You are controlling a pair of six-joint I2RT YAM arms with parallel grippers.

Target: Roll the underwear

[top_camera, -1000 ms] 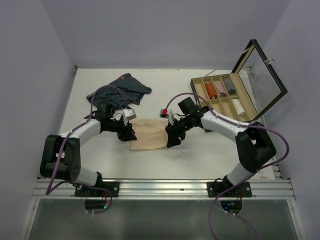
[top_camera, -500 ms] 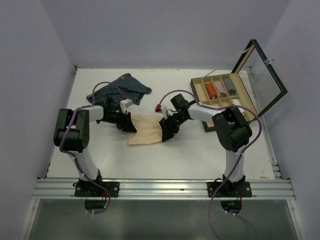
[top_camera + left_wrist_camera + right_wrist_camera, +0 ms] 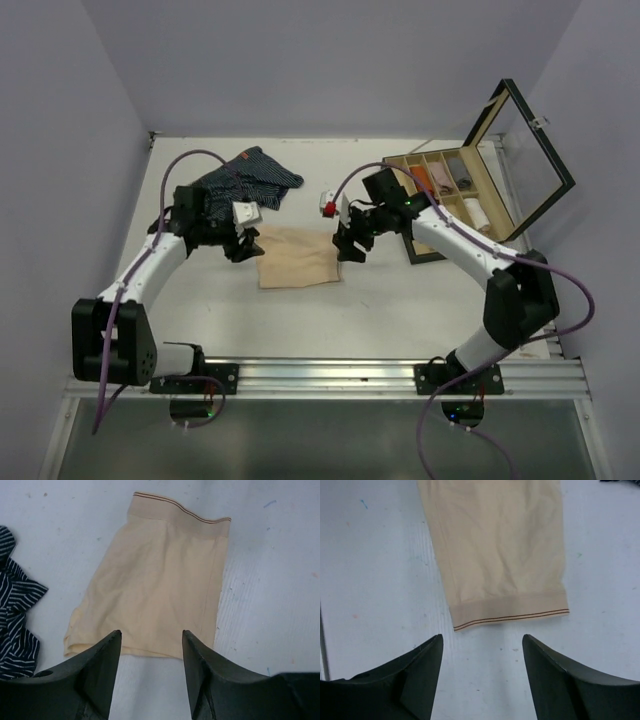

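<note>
Beige underwear (image 3: 298, 258) flat, unrolled | left gripper (image 3: 150, 639), right gripper (image 3: 482, 641) wide, empty, at its ends | next you likely pinch waistband

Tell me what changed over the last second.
The left arm and right arm lifted off the ends of the beige underwear, staying above them; both jaws are open and empty. The underwear lies flat, slightly farther from the bases. The navy underwear and wooden box stayed put.
</note>
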